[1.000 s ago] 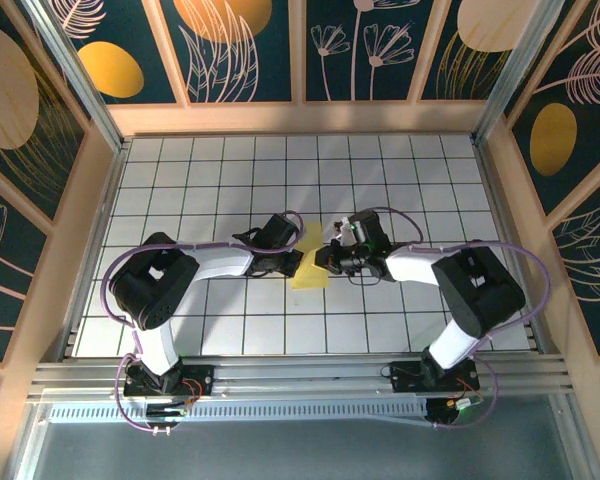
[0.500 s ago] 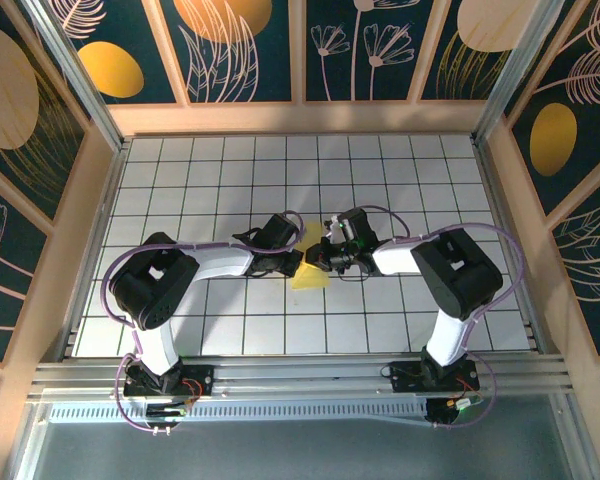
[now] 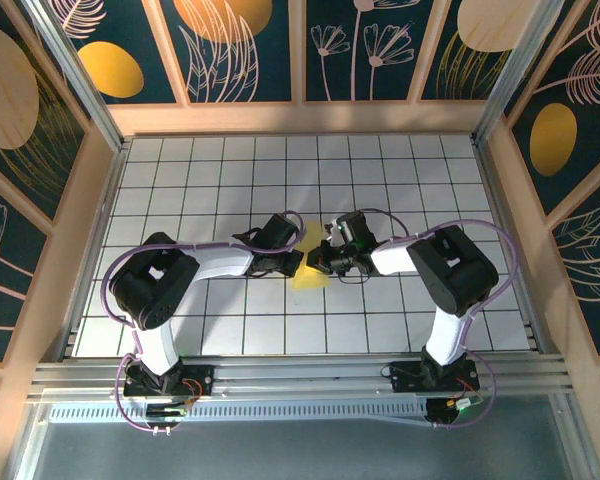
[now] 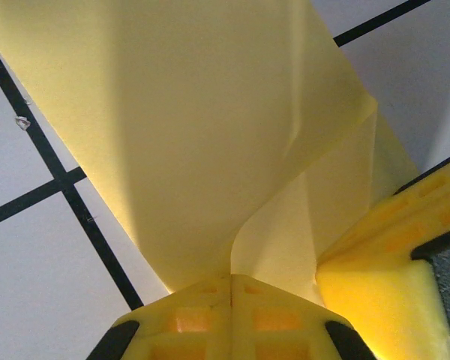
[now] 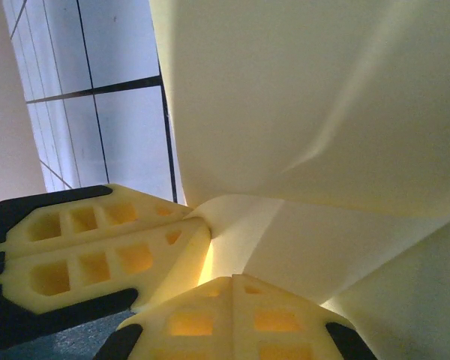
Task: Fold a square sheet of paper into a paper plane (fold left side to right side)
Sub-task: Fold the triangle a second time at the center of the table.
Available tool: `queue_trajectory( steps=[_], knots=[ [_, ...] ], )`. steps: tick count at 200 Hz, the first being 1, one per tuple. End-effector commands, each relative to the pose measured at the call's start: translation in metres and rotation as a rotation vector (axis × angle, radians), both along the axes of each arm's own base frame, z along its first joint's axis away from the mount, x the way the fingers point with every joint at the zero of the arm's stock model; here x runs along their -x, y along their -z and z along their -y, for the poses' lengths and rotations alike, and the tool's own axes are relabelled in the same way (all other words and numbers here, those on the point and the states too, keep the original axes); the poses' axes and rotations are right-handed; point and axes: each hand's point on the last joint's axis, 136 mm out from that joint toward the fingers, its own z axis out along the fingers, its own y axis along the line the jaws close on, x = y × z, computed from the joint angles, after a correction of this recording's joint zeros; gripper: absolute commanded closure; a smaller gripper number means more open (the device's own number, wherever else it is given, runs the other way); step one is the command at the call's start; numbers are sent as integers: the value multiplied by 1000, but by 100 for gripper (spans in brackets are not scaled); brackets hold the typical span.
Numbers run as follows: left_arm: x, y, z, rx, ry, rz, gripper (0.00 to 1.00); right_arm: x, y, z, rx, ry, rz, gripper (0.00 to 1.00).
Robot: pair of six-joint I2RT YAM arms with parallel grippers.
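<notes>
One white gridded table (image 3: 180, 180), yellow paper (image 3: 308, 276), floral walls (image 3: 375, 50)

White gridded counter (image 3: 200, 180) with one yellow sheet of paper (image 3: 309, 275).
The sheet sits near frame centre, its lower edge seemingly resting on the counter.

No text, label, brand, number or sign can be read. The thin yellow sheet of paper (image 4: 210, 135) is plain, the white grid-tiled surface (image 3: 220, 170) bears only black lines, and the dark painted wall panels (image 3: 370, 50) bear only plant drawings and ovals.
</notes>
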Motion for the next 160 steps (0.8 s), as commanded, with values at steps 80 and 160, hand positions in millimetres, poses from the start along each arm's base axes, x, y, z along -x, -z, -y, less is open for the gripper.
queue_trajectory(
  steps=[80, 160],
  knots=[
    [3, 17, -11, -59, -5, -31, 100, 5, 21, 8, 80, 4, -29, 100],
    [-22, -42, -2, 19, -93, 75, 77, 15, 35, 18, 125, 24, -67, 100]
  ],
)
